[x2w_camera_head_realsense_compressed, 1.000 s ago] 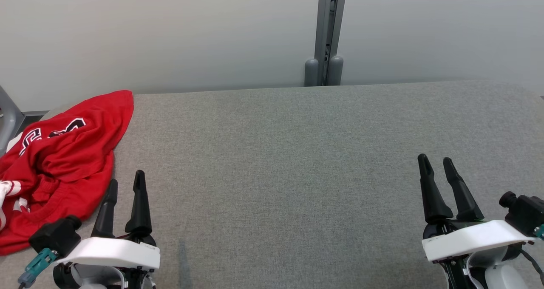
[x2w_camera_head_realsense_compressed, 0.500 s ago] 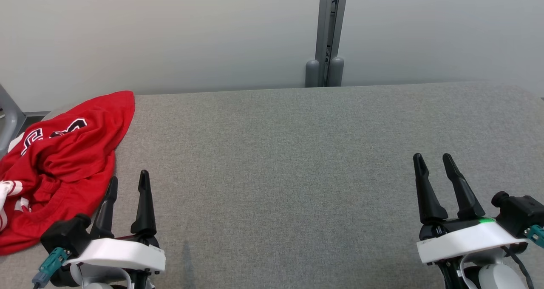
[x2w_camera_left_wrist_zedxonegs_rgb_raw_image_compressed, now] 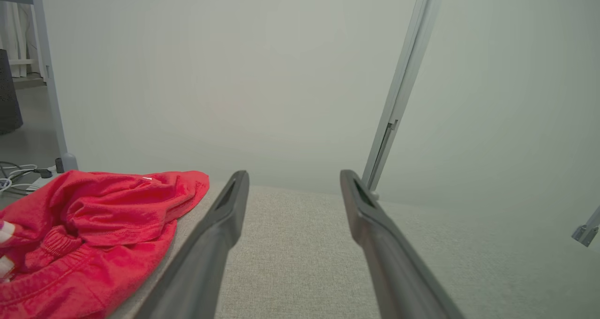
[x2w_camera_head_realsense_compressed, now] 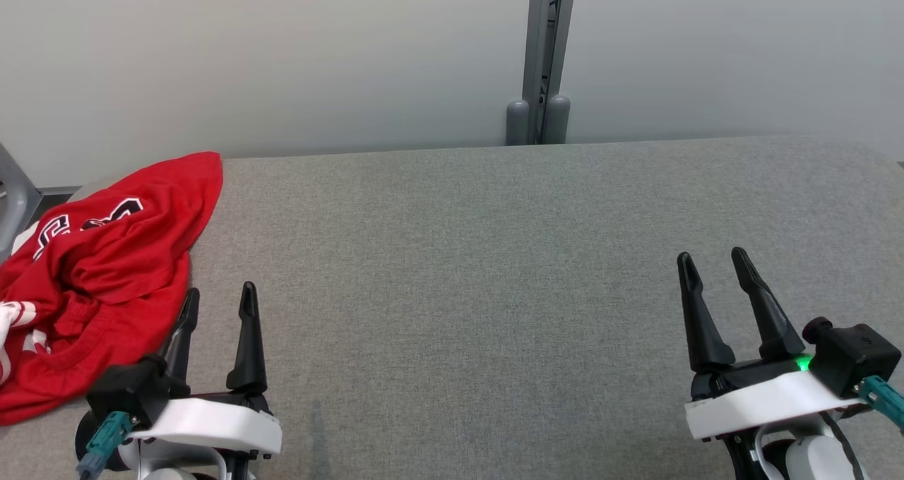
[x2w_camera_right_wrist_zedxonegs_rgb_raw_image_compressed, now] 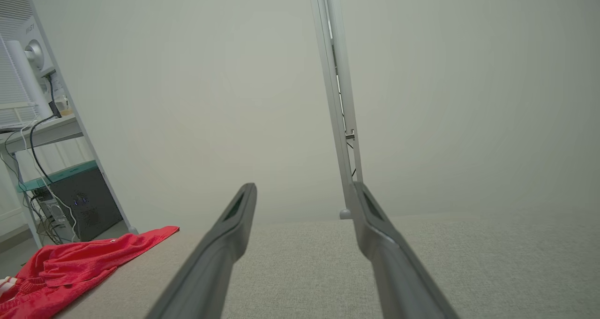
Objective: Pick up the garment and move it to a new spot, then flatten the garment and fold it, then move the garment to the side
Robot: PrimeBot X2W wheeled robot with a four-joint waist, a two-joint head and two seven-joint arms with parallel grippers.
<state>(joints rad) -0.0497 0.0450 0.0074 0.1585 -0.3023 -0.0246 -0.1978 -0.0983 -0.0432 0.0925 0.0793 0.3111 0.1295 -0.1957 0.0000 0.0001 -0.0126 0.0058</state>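
Both sides empty. My left pincer (x2w_camera_head_realsense_compressed: 219,291) is low on my left over the grey fabric-covered tabletop (x2w_camera_head_realsense_compressed: 494,289), its two dark fingers spread wide with nothing between them. My right pincer (x2w_camera_head_realsense_compressed: 712,255) is low on my right and the same: fingers wide apart, holding nothing.

The crumpled red cloth garment with black-and-white lettering (x2w_camera_head_realsense_compressed: 99,268) lies bunched at the tabletop's left end, one flap reaching the back edge and white-striped trim showing at its left side. It sits just beside my left pincer's outer finger. Head view overlaps the two, so I can't tell if they touch. The right pincer is well apart from it.

Behind the table are a pale plain wall and an upright grey metal post (x2w_camera_head_realsense_compressed: 544,56).
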